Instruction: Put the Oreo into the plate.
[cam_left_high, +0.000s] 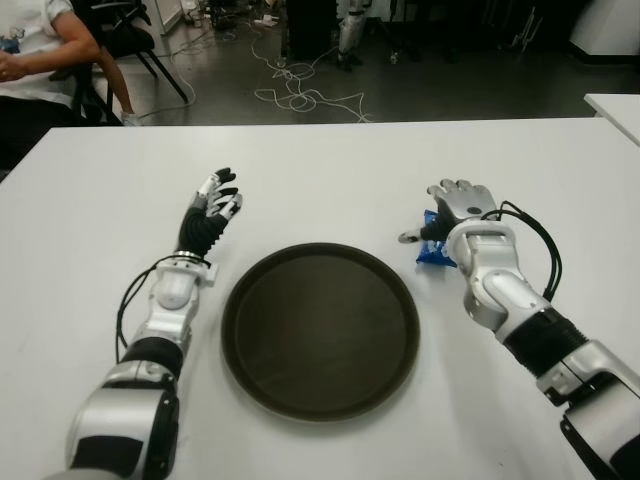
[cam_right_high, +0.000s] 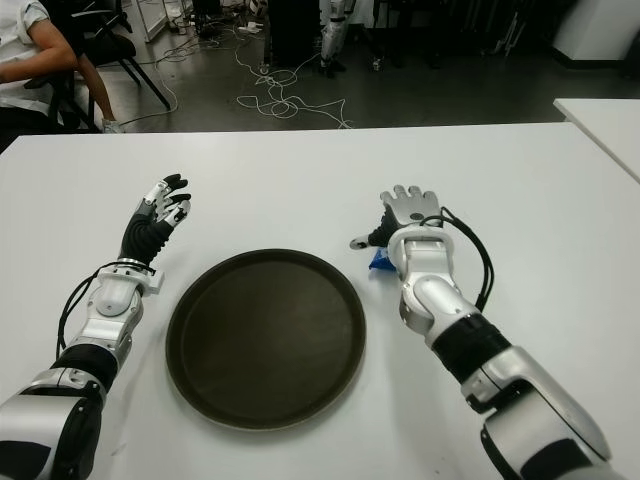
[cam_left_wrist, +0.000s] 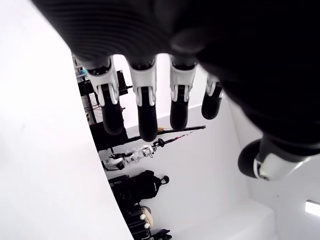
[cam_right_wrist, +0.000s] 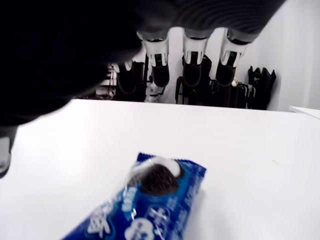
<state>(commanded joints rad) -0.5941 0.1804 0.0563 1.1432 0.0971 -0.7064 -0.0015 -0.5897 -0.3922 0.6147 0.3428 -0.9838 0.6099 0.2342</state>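
Now the right hand (cam_left_high: 462, 203) hovers over the Oreo (cam_right_wrist: 145, 202), fingers (cam_right_wrist: 192, 65) spread and holding nothing, the pack flat on the table (cam_left_high: 330, 170) just right of the plate (cam_left_high: 320, 330). Left hand (cam_left_high: 212, 207) shows left of the plate, fingers relaxed, empty. Risk: that slick wrapper could skid away if the fingers close too shallow.

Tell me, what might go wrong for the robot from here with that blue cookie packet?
The right hand is over the Oreo packet with fingers open, holding nothing. The packet lies flat on the smooth white table, so the fingers could slide it away instead of gripping it. It is also mostly hidden under the hand in the eye views, so aiming may be harder. The plate has a raised rim; a low carry could catch on it. The left hand shows left of the plate.
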